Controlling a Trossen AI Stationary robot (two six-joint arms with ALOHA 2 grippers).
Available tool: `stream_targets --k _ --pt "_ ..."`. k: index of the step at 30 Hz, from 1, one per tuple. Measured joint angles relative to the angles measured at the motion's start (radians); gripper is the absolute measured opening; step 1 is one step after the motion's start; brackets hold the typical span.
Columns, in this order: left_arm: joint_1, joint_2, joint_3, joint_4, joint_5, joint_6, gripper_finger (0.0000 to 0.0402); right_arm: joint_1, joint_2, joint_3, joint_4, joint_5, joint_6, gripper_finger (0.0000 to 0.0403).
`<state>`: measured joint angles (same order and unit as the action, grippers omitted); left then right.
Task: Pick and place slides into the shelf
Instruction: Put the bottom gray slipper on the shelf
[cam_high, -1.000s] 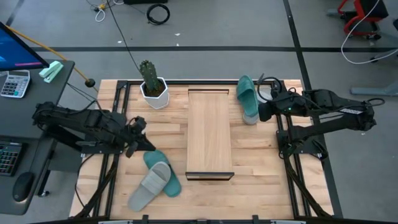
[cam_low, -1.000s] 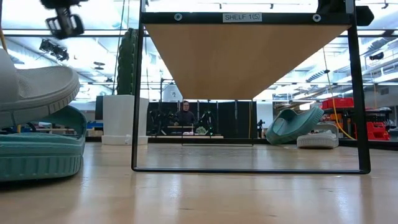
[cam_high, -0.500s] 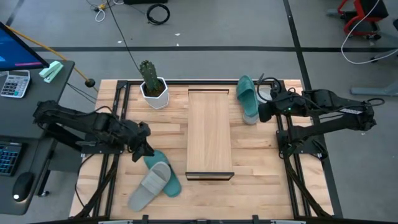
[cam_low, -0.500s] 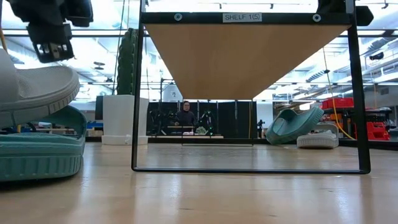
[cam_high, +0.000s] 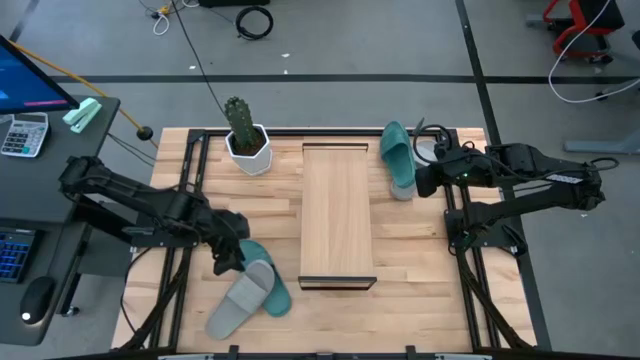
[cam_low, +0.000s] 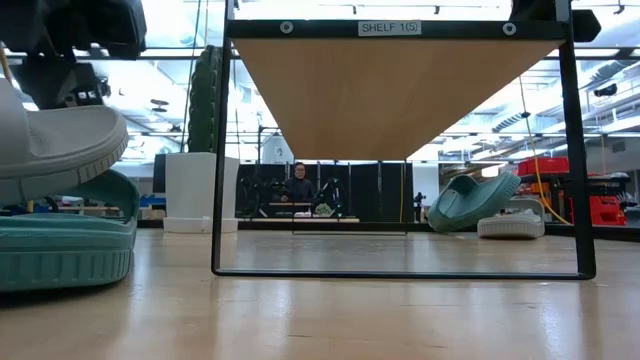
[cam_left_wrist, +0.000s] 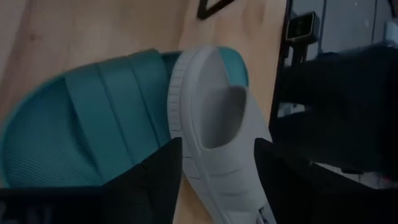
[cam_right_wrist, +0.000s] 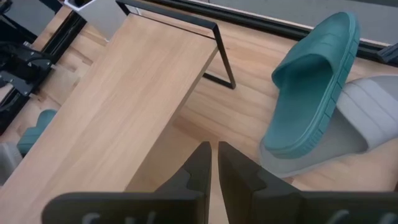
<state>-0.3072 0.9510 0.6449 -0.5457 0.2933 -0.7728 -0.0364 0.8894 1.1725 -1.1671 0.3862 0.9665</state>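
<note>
The shelf (cam_high: 338, 214) is set lengthwise from the far edge toward the near edge of the worktop (cam_high: 420, 270), about midway across it; nothing is seen on its board. In the low view its underside and black end frame (cam_low: 400, 150) are seen end-on, labelled "SHELF 1(5)".

Near the near left corner, a grey slide (cam_high: 241, 297) is laid slantwise across a teal slide (cam_high: 262, 274), the two long axes crossing. The left gripper (cam_high: 228, 257) is positioned over the teal slide's far end, with the fingers (cam_left_wrist: 146, 183) spread partway and nothing held; in the left wrist view only the grey slide is shown lying between them.

At the far right, a second teal slide (cam_high: 397, 156) is leaned on a second grey slide (cam_high: 425, 150), long axis running far to near; the tilt is plain in the right wrist view and the low view. The right gripper (cam_high: 422, 180) is located just beside this pair, fingers nearly together, empty.

A potted cactus (cam_high: 244, 136) stands near the far left corner
</note>
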Motion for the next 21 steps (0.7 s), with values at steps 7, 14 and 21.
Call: stream_targets --k 7,14,21 --pt "0.003 0.018 0.000 0.015 0.017 -0.029 0.0261 0.000 0.000 0.000 0.000 -0.002 0.000 0.0037" --pt "0.025 0.018 0.000 0.018 -0.038 -0.053 0.0303 0.000 0.000 0.000 0.000 -0.005 0.001 0.0037" --pt "0.043 0.018 0.000 0.026 -0.045 -0.022 0.0311 0.000 0.000 0.000 0.000 -0.006 0.000 0.0037"
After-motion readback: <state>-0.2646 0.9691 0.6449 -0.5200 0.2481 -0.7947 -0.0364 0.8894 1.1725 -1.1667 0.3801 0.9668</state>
